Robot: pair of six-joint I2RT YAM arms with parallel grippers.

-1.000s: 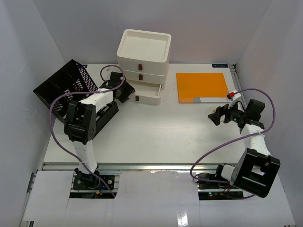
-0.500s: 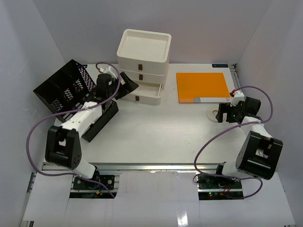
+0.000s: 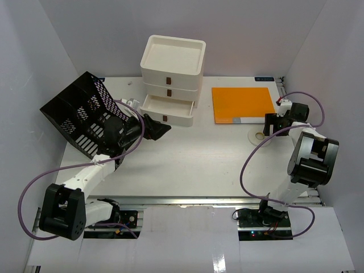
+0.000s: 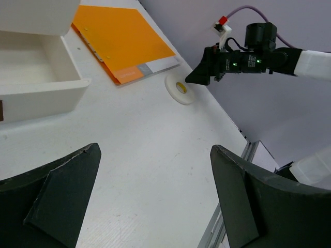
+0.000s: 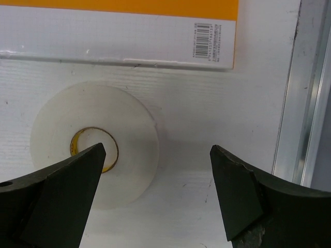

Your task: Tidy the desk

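The desk [image 3: 193, 165], flat matte white with a metal near rail [image 3: 187, 200], fills the walled bay. At right, the right gripper [image 5: 158, 150] gapes wide over a flat white tape roll [image 5: 129, 129], seemingly untouched, just near of a glossy orange folder [image 3: 243, 104]. At left, the left gripper [image 4: 155, 150] is wide and empty, between a tilted black mesh rack [image 3: 74, 111] and an open drawer [image 3: 168, 109].

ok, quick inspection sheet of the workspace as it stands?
Surface: desk white, flat.
Job's things: orange folder flat at back right; tape roll just in front of it; drawer box, bottom drawer open; mesh rack tilted at left.
Clutter: nothing seen.
Grippers: left gripper open, empty, near the open drawer; right gripper open over the tape roll.
Cables: purple cables loop along both arms.
Surroundings: white walls, metal rail in front.
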